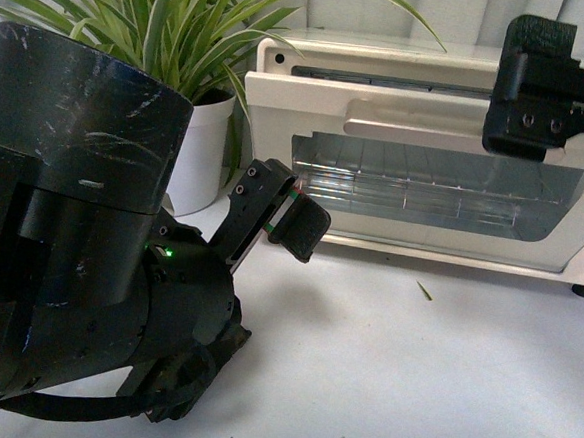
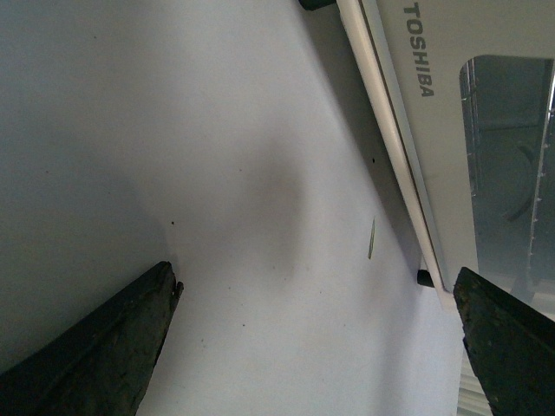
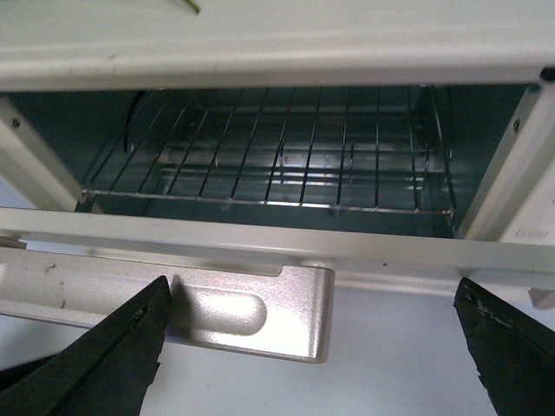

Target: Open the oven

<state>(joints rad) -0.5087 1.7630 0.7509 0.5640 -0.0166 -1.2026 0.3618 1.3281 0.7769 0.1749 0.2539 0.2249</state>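
Up at the door's bar handle (image 3: 251, 316), the right gripper (image 3: 312, 290) stands wide open, straddling its end without clamping. Behind it the oven (image 1: 434, 189) sits on the white table (image 1: 412, 368), door tilted ajar over the wire rack (image 3: 286, 165). Low beside the oven's front, the left gripper (image 2: 316, 276) is spread wide and empty.

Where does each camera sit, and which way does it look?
Front view: on the robot's body, facing the oven and a potted plant; shows the left arm close up and the right gripper by the door handle.
Left wrist view: on the left arm, facing the table and the oven's lettered front; open left gripper shows.
Right wrist view: on the right arm, facing the wire rack inside the ajar oven; open gripper fingers show.
Shared: all three show the oven.
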